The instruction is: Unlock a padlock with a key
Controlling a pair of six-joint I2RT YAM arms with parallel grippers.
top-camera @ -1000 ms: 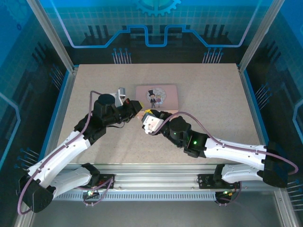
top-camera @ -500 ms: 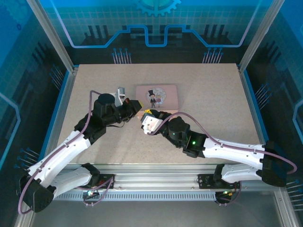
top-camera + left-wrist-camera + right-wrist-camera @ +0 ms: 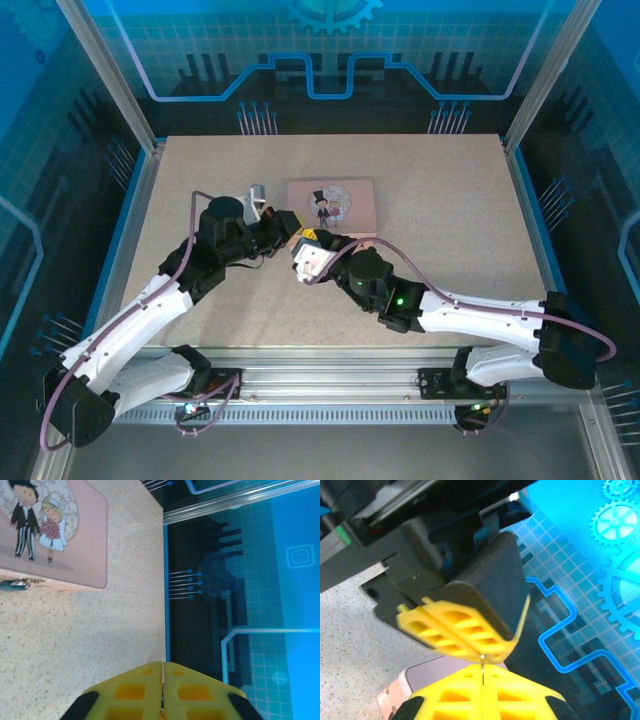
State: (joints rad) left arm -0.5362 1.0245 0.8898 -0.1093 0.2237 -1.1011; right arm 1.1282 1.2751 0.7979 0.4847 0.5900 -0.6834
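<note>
- Nearby, the pink tin point(image 3: 332, 203) lies flat on the table point(image 3: 450, 190), just beyond both grippers, with its cartoon picture facing up
- the padlock point(image 3: 15, 584) hangs from the clasp on the near side of the tin; in the left wrist view the border of the picture cuts it
- the left gripper point(image 3: 163, 669) stands directly in front of the right gripper point(image 3: 483, 679), tip against tip, and it blocks the way forward
- to the right of the tin, open table surface reaches as far as the blue edge strip point(image 3: 165, 580)
- the yellow fingers of the left gripper are pressed together, and nothing is seen between them
- the right gripper pinches the key point(image 3: 482, 662), a thin metal sliver standing out from its tips; the end of the key is at the left gripper's fingertips, and I cannot tell if it touches them
</note>
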